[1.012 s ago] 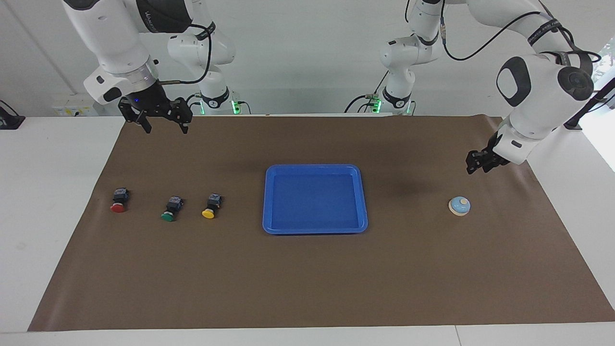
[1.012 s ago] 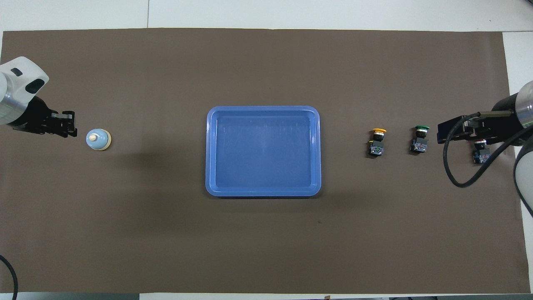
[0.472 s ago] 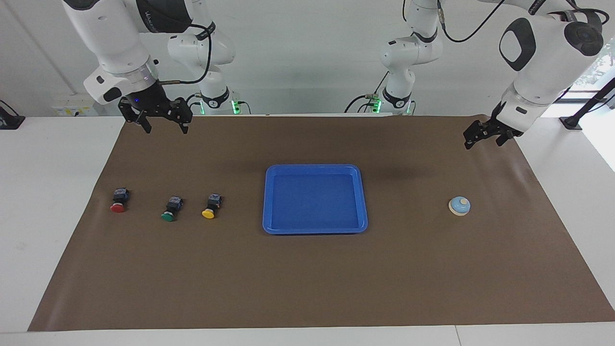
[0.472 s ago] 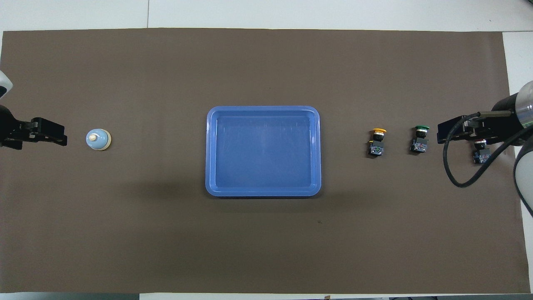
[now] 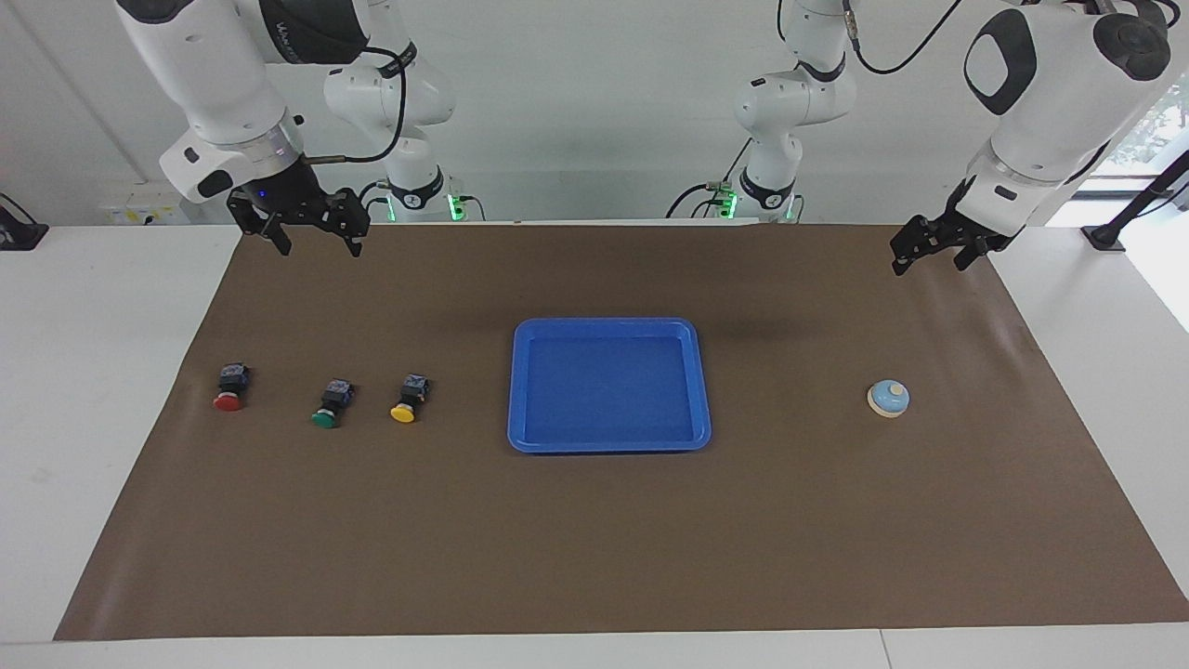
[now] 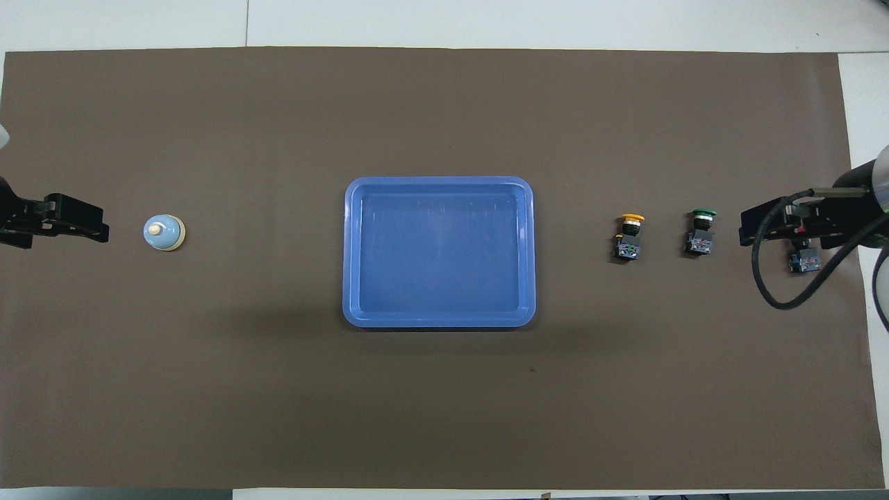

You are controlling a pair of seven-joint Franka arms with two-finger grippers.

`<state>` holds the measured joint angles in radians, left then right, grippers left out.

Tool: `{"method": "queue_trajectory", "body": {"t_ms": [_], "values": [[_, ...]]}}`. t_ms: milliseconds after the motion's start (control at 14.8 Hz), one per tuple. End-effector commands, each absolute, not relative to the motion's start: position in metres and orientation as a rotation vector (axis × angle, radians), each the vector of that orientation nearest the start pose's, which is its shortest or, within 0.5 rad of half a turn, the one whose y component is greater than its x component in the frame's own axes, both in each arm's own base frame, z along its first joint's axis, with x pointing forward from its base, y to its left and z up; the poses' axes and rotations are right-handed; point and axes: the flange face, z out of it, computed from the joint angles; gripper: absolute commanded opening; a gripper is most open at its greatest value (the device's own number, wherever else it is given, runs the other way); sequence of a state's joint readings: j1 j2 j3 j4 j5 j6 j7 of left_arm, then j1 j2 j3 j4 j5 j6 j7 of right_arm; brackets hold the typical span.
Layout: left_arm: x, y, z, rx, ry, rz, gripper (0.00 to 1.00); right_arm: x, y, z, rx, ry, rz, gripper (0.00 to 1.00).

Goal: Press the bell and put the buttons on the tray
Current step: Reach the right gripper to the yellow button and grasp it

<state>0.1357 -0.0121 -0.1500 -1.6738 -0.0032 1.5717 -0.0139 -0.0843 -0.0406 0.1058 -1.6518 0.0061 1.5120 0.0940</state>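
Tray (image 5: 608,327): central, bare, ready to receive; buttons (image 5: 323,400) in a row, right gripper (image 5: 316,237) above, spread, empty; bell (image 5: 889,398) apart; left gripper (image 5: 929,253) raised, apparently open.

Glossy plastic tray (image 5: 608,325) – matt mat (image 5: 594,539)

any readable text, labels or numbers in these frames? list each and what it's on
No text reads clearly.
Lettering on the right arm's dark upper band: too blurred to read.
Lettering on the left arm's cable sleeve: too small to read.
Bell, tray, three buttons: no markings visible.
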Motion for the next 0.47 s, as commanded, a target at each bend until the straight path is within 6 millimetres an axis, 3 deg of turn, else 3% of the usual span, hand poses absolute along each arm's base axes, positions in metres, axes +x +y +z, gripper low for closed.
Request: {"method": "queue_trajectory", "body": {"t_ms": [0, 202, 405], "values": [[0.544, -0.012, 0.596, -3.157, -0.015, 0.163, 1.0, 0.526, 0.006, 0.609, -3.153, 0.088, 0.16, 1.0], [0.543, -0.013, 0.602, -3.156, -0.011, 0.175, 1.0, 0.523, 0.007, 0.606, -3.153, 0.086, 0.167, 1.0], [0.541, -0.019, 0.603, -3.155, 0.006, 0.19, 1.0, 0.514, 0.023, 0.577, -3.16, 0.063, 0.119, 1.0]]}}
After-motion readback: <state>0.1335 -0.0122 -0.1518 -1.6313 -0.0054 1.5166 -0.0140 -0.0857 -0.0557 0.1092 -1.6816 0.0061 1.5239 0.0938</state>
